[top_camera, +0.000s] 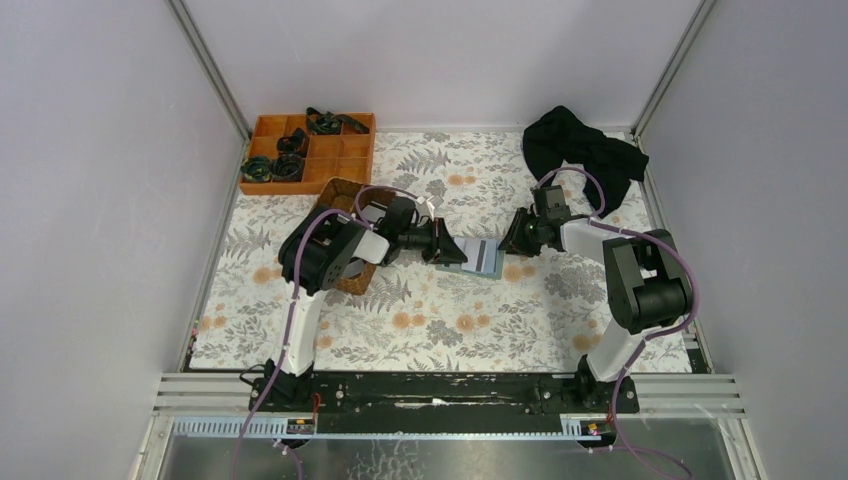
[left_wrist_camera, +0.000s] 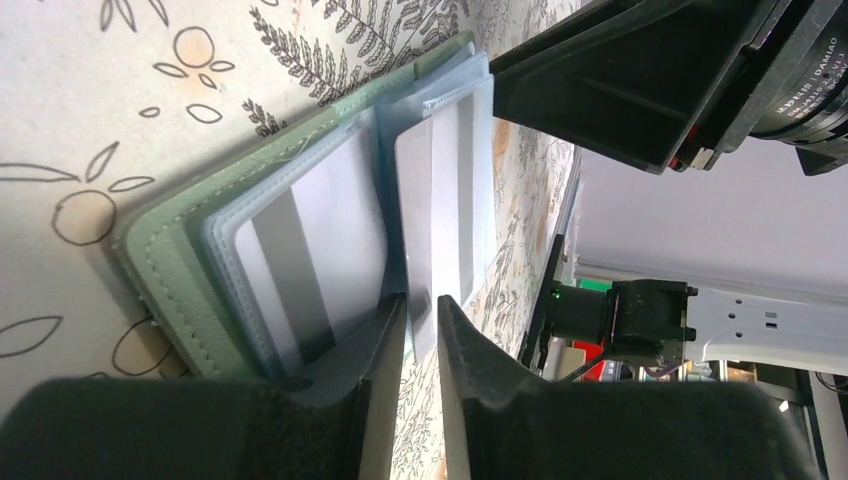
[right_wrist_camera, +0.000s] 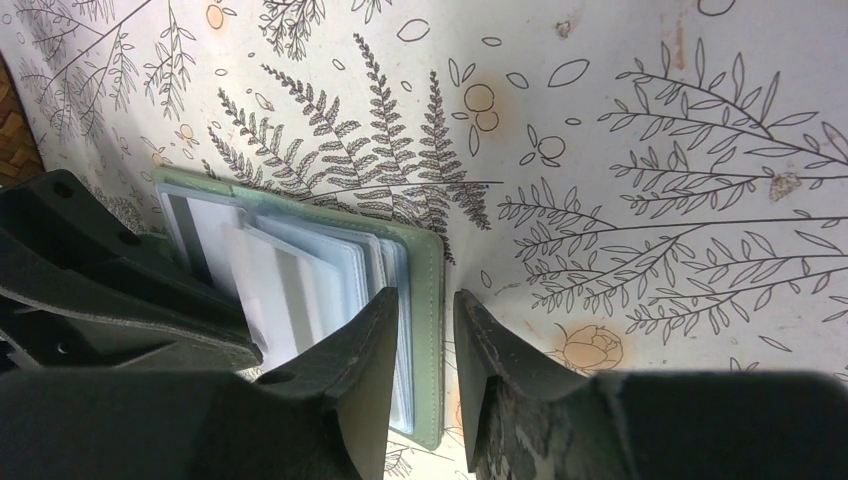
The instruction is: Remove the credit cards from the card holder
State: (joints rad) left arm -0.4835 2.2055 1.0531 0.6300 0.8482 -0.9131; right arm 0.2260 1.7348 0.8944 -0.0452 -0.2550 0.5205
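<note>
Holder (top_camera: 480,258), laid open on the surface (top_camera: 450,320), is straddled at its cover edge by the right end effector (right_wrist_camera: 428,340); cards (left_wrist_camera: 320,250) are seen sleeved, none removed, one edge straddled by the narrowed left end effector (left_wrist_camera: 418,345), grip undeterminable.

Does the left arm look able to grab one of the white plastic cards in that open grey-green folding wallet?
Probably yes. The jaws of the left gripper straddle one edge of a white plastic card, and the grey-green folding wallet lies open, leaving the way free.
</note>
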